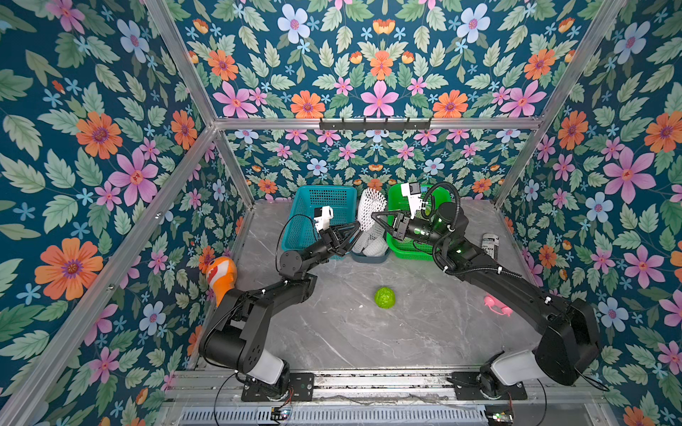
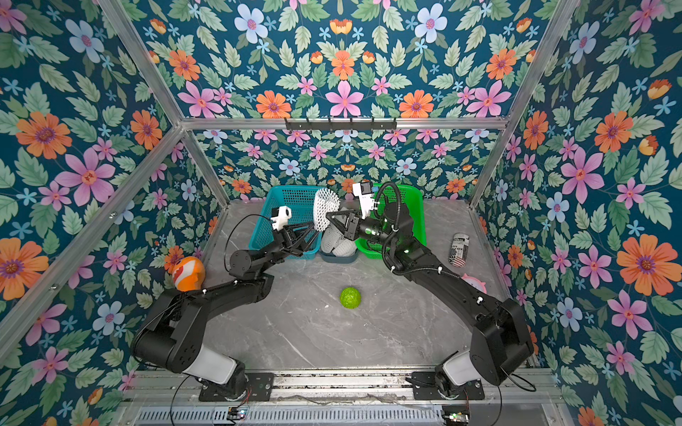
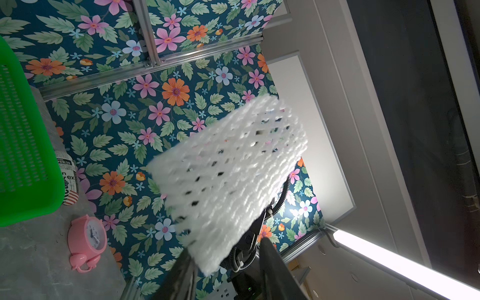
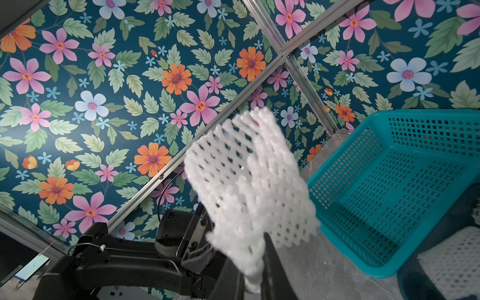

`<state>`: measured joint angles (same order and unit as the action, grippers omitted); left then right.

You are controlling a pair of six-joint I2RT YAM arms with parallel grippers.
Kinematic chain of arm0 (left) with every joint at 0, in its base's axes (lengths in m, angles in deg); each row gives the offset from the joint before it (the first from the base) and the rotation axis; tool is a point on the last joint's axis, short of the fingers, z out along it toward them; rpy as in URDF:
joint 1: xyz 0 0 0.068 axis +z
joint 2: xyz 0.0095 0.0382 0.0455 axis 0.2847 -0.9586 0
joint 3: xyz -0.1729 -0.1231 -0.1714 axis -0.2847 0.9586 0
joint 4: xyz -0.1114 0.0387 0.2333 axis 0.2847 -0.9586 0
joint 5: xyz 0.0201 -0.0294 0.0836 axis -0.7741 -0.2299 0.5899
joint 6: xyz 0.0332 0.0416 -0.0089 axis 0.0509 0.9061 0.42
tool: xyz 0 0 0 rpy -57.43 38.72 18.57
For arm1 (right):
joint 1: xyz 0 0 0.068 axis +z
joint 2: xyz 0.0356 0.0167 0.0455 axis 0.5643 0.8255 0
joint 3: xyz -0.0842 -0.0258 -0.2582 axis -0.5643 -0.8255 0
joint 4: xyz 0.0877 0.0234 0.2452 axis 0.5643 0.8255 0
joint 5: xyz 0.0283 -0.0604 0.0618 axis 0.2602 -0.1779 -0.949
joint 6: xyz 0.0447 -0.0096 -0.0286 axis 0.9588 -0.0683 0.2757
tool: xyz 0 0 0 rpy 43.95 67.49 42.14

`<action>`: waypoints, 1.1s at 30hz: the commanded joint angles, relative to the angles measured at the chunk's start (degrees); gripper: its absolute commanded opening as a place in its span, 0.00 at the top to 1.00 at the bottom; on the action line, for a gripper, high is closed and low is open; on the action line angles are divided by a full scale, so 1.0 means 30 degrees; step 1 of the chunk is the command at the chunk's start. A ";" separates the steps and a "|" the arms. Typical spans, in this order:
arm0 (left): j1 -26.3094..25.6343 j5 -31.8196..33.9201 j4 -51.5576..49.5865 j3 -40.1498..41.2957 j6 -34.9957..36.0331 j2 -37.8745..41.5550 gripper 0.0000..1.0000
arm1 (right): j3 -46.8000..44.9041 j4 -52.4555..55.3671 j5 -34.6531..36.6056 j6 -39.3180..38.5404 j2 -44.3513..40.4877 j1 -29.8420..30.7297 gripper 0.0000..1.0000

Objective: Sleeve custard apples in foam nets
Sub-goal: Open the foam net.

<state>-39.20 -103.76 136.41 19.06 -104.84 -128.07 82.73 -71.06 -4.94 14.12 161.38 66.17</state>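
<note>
Your right gripper [image 1: 375, 215] is clenched on the white diamond-mesh foam net sleeve [image 1: 369, 206]. It holds the sleeve upright in the air above the back edge of the grey marbled worktop [image 1: 332, 332], between the teal perforated plastic basket [image 1: 324, 201] and the bright green perforated plastic basket [image 1: 395, 201].

Your left gripper [image 1: 355, 227] meets the sleeve's lower end from the other side. In the left wrist view its jaws stand apart with the sleeve's corner between them, close against one finger [image 3: 183, 272]. You cannot tell from these views whether they press on it.

Below the raised sleeve, more white foam nets [image 1: 371, 245] lie piled in a small dark blue-grey tub [image 1: 369, 258] set between the two baskets. The one bright green, bumpy custard apple [image 1: 385, 297] you can see lies bare near the middle of the worktop, well apart from both grippers and the sleeve.
</note>
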 commanded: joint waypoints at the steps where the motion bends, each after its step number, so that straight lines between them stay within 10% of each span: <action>1: -0.0014 -0.0204 0.2262 0.0030 -0.0009 0.0013 0.59 | -0.0002 -0.0426 0.0381 -0.0064 -0.0192 0.0019 0.86; 12: -0.0009 0.0026 0.2268 -0.0263 0.0123 -0.0090 0.67 | -0.0315 -0.0312 -0.0377 0.0042 -0.0006 0.0177 0.86; 22: -0.0007 0.0034 0.2274 -0.0175 -0.0008 -0.0481 1.00 | -0.0538 0.0495 -0.0315 -0.0912 -0.0771 0.0176 0.85; 28: -0.0022 0.0050 0.2275 -0.0375 0.0406 -0.0328 1.00 | -0.0965 0.0887 -0.0418 -0.0450 -0.1444 -0.0215 0.46; 33: 0.0058 0.0026 0.2297 -0.0637 0.0622 -0.0070 1.00 | -0.2572 -0.0726 -0.0696 0.2074 -0.2126 -0.1744 0.42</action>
<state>-39.18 -103.52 136.43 17.82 -104.20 -128.63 76.89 -69.05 -6.58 14.77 155.91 62.54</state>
